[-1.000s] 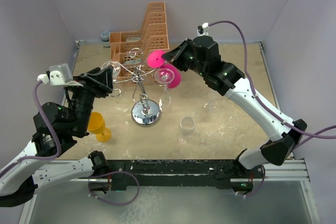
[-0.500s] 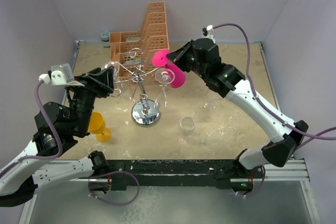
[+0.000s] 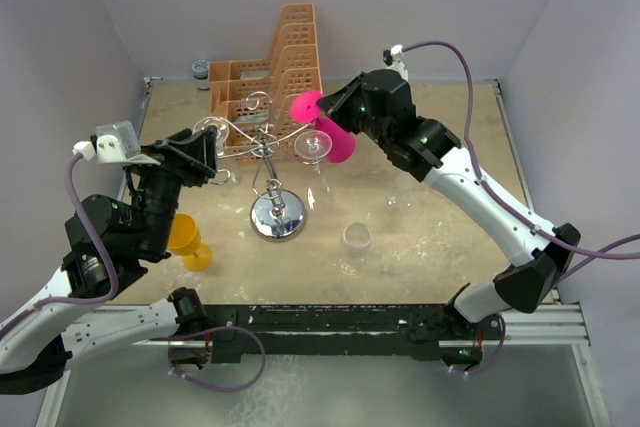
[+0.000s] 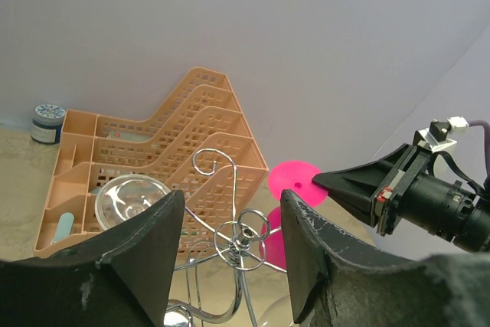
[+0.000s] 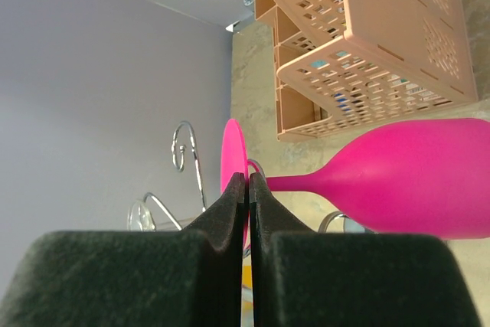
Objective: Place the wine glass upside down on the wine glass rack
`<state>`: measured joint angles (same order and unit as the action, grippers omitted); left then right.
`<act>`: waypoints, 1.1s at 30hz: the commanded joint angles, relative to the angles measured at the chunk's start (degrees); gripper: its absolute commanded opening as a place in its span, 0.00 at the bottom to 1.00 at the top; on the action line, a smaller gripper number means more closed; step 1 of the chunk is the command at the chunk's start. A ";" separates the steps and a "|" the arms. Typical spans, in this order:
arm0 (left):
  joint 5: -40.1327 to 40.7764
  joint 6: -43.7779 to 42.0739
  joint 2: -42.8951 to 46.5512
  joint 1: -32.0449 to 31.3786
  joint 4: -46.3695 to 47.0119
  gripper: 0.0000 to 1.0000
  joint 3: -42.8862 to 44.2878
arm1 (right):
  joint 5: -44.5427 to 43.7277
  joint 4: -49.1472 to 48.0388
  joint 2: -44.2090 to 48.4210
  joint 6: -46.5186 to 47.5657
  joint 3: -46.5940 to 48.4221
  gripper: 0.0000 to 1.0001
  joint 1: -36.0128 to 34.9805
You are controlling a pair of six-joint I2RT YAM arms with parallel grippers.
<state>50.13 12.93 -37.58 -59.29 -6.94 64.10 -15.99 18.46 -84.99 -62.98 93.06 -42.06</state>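
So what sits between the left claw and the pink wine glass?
The wine glass rack: the top view shows its curled wire arms filling the gap between the left claw and the pink wine glass.

Mid-table the wine glass rack, basket behind it, wine glass just right of it, goblet front-left, tumbler front-right

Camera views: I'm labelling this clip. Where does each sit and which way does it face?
Top external: above, behind the bases, looking down at the table; both arms show.
Left wrist: on the left arm, facing the back wall over the wine glass rack; open left gripper shows.
Right wrist: along the shut right gripper pinching the pink wine glass by its foot.
Shared: both wrists see rack and glass.
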 commanded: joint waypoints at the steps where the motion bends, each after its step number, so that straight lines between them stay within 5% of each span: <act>1: -0.95 -0.17 0.85 -0.03 1.21 0.51 -0.11 | -0.70 -3.00 -0.76 2.28 3.44 0.00 -0.19; 5: -1.38 -0.32 0.69 -0.03 0.81 0.51 -0.16 | 0.23 -3.47 -1.11 3.15 3.68 0.05 -0.19; 17: -1.00 -1.27 0.58 0.01 1.15 0.51 0.02 | -0.47 -7.22 0.78 6.38 2.45 0.47 -0.21; 25: -1.07 -0.98 0.42 -0.04 0.36 0.52 0.70 | 0.50 -9.32 3.11 9.48 1.01 0.55 -0.19; 33: -1.79 0.02 0.21 -0.03 -2.22 0.52 1.71 | -8.61 -11.17 11.03 22.43 -5.18 0.54 -0.16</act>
<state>49.65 12.51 -37.12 -59.29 -7.84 64.01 -17.80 11.49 -80.58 -49.84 91.66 -42.06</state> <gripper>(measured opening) 0.522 0.539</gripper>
